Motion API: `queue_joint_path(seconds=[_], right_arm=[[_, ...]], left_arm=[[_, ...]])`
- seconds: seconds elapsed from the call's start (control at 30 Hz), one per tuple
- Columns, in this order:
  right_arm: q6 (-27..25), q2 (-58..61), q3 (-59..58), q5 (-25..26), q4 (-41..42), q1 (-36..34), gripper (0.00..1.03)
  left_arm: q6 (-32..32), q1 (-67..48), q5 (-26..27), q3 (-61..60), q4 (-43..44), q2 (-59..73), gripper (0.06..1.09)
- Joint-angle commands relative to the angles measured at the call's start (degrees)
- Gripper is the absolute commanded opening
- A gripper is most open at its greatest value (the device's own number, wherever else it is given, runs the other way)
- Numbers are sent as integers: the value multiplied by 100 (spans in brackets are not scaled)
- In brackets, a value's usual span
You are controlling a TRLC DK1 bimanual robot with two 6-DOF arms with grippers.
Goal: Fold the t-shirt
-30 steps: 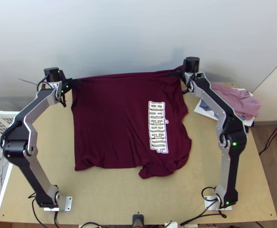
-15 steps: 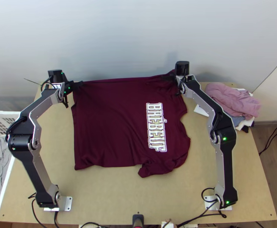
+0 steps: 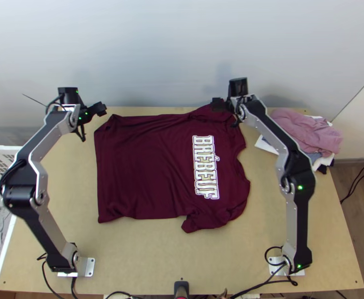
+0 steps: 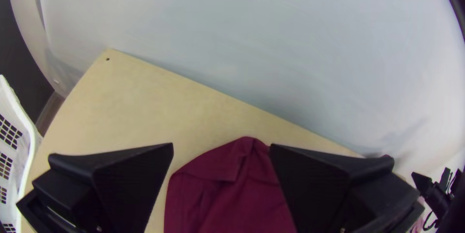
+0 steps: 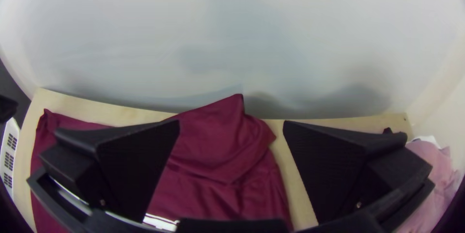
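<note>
The maroon t-shirt (image 3: 142, 164) lies spread on the table, its white lettering toward the right and its far edge slightly rumpled. My left gripper (image 3: 102, 108) is just beyond the shirt's far left corner. In the left wrist view the left gripper (image 4: 221, 148) is open, with the shirt (image 4: 242, 199) below and between its fingers, not held. At the shirt's far right part is my right gripper (image 3: 221, 104). The right wrist view has the right gripper (image 5: 231, 124) open too, a loose peak of the shirt (image 5: 218, 136) showing between its fingers.
A pile of pink, white and blue cloth (image 3: 306, 132) lies at the table's far right. On the left stands a white basket (image 3: 2, 149) holding grey cloth. The wall (image 3: 182, 50) rises behind the table's far edge. Bare wood (image 3: 147, 249) lies in front of the shirt.
Both grippers have let go of the shirt's far edge, which has dropped onto the table. The right arm first moved left; the left gripper has since drawn slightly back to the left.
</note>
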Motion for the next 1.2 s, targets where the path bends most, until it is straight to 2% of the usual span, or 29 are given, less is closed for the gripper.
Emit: queue_joint_path(seconds=[0.0,0.23,0.4,0.67,0.93,1.17], right_arm=[[26,-1039,-525,-121,-262,5,99],[18,-2304,-1536,-367,-262,-57,99],[53,-3042,-2142,-376,-253,-31,99],[132,-4537,-3724,-376,-367,154,99],[246,-5855,-4875,-455,-1211,251,99],[264,-6426,-5201,-455,-1624,251,99]], left_arm=[[324,-127,97,-460,-1223,-1219,104],[491,-461,212,-2218,-1847,-3240,104],[499,-690,203,-2930,-2471,-4172,104],[614,-804,212,-3510,-3499,-5200,103],[614,-1340,203,-4345,-4106,-6053,103],[807,-1419,150,-5224,-4044,-6396,103]])
